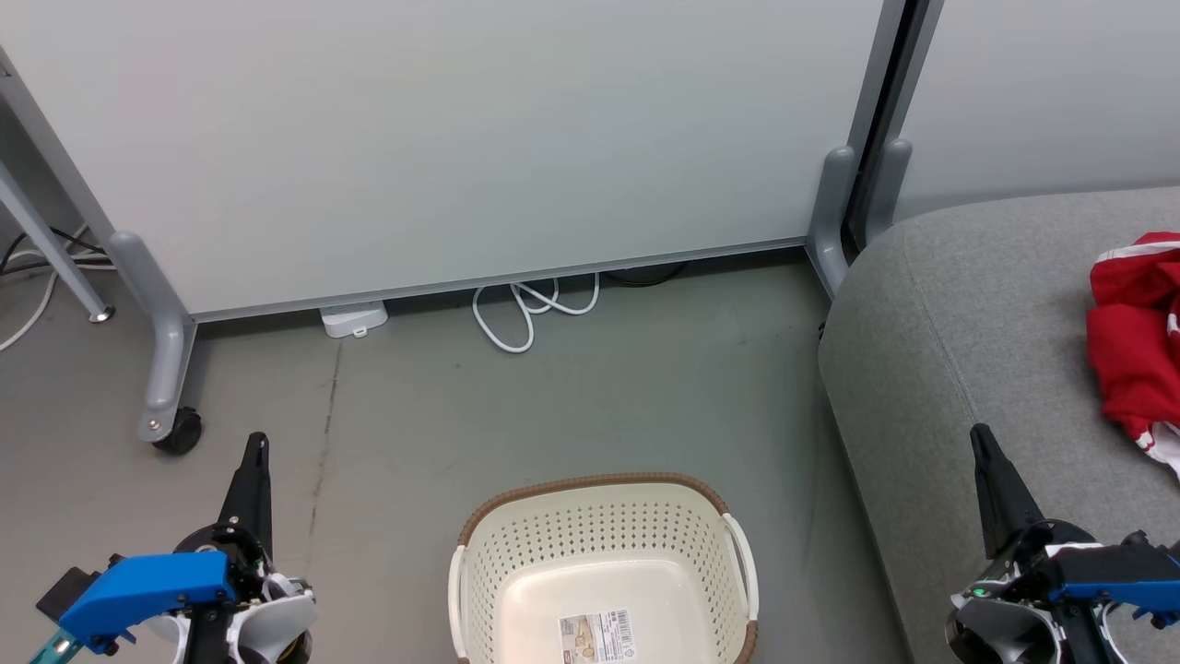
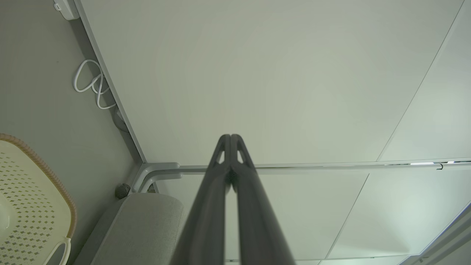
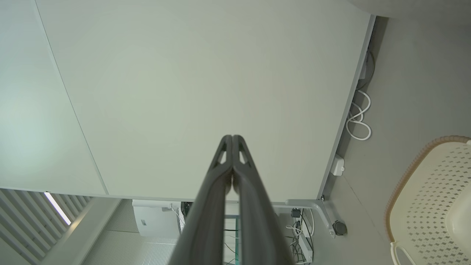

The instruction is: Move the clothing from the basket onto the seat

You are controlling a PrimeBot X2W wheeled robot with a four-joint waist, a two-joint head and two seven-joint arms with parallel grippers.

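Right of the basket [image 1: 590,482], the clothing [image 1: 1136,337] lies bunched on the seat [image 1: 968,332], well apart from the basket. It is red with white trim and is cut off by the edge of the head view. I see the basket standing upright on the floor [image 1: 572,387], near the seat's rounded front corner, with a printed label [image 1: 597,636] on its bottom panel.

Left of the basket, the left end effector [image 1: 256,447] hangs above the floor. Its 2 fingers [image 2: 206,206] are pressed together tip to tip and grip nothing.

Right of the basket, the right end effector [image 1: 980,441] hangs over the seat's front edge. Its 2 fingers [image 3: 208,206] are likewise closed tip to tip with nothing between them.

Beyond the basket, a white cable [image 1: 530,309] lies looped on the floor at the foot of a pale partition panel [image 1: 461,138].
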